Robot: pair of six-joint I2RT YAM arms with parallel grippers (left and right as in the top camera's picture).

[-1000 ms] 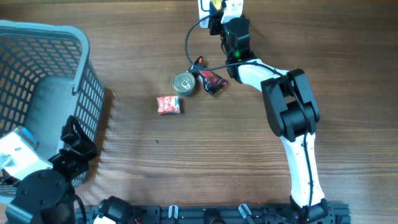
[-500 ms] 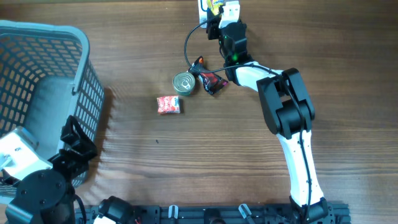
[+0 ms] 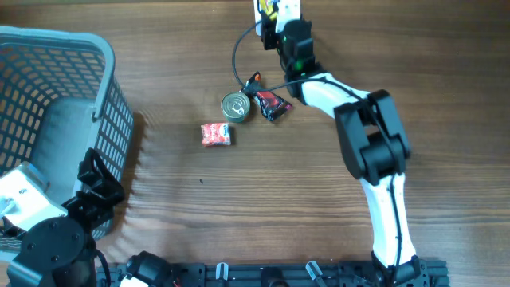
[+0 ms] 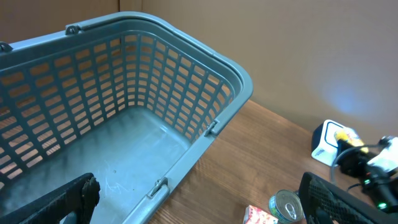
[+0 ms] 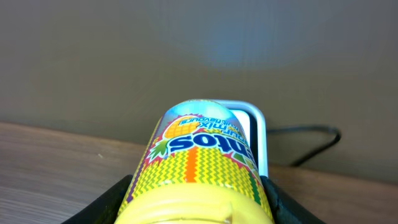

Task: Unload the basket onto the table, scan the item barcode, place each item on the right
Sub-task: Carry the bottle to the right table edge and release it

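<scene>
A yellow zigzag-patterned tube [image 5: 199, 162] with a yellow cap is the item, and my right gripper [image 5: 199, 205] is shut on it, one black finger [image 5: 106, 202] on each side. Its far end points at the white barcode scanner [image 5: 256, 134] standing against the back wall. From overhead, the right gripper [image 3: 280, 17] holds the tube [image 3: 274, 7] right at the scanner [image 3: 260, 9] at the table's far edge. My left gripper [image 4: 205, 205] hangs open above the near rim of the grey basket [image 4: 155, 37], holding nothing.
A tin can [image 3: 236, 106], a dark red pouch [image 3: 272, 104] and a small red packet [image 3: 215, 134] lie mid-table below the scanner. A black cable [image 3: 239, 60] loops from the scanner. The grey basket [image 3: 48, 119] fills the left side.
My right gripper has shifted slightly left and toward the scanner with the tube. The left arm has stayed still.
</scene>
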